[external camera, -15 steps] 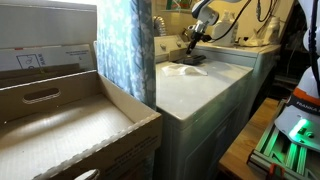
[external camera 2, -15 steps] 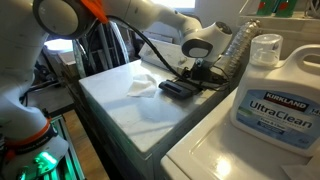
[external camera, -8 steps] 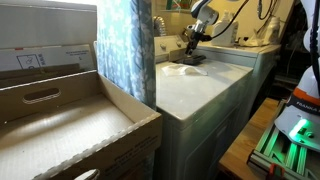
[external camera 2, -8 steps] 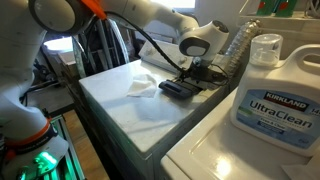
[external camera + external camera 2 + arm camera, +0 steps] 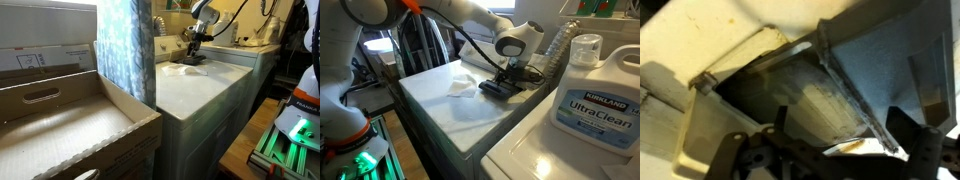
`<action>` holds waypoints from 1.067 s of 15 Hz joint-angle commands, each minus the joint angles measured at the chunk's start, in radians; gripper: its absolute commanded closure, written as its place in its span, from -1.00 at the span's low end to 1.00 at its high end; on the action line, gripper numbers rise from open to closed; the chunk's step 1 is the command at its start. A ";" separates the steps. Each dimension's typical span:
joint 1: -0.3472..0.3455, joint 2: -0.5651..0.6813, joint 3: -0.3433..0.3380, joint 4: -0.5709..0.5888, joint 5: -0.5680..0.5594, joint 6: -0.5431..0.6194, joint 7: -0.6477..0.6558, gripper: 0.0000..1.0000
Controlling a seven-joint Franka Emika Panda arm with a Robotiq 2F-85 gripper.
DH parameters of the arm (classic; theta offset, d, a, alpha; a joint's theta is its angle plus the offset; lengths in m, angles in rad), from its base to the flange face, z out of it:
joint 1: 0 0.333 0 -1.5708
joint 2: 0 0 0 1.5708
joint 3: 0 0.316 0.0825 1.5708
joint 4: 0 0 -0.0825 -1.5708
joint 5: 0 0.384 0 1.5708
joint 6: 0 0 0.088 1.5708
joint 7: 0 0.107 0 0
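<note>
Centrally, flat black object (image 5: pixel 498 89), rectangular (thin, low), beneath tool (image 5: pixel 514 75).

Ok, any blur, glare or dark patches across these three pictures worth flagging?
Wrist view: partly bright and slightly soft, the gripper just dark shapes along the bottom edge. In an exterior view the detergent bottle looms close with a readable label, while the dark object lacks detail. In an exterior view the cardboard box fills the foreground, leaving the gripper small and distant.
</note>
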 commanded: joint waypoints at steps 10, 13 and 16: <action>-0.004 -0.048 -0.022 -0.068 -0.010 -0.020 -0.106 -1.00; -0.004 -0.048 -0.025 -0.067 -0.013 -0.037 -0.118 -1.00; -0.005 -0.046 -0.026 -0.061 -0.013 -0.056 -0.123 -1.00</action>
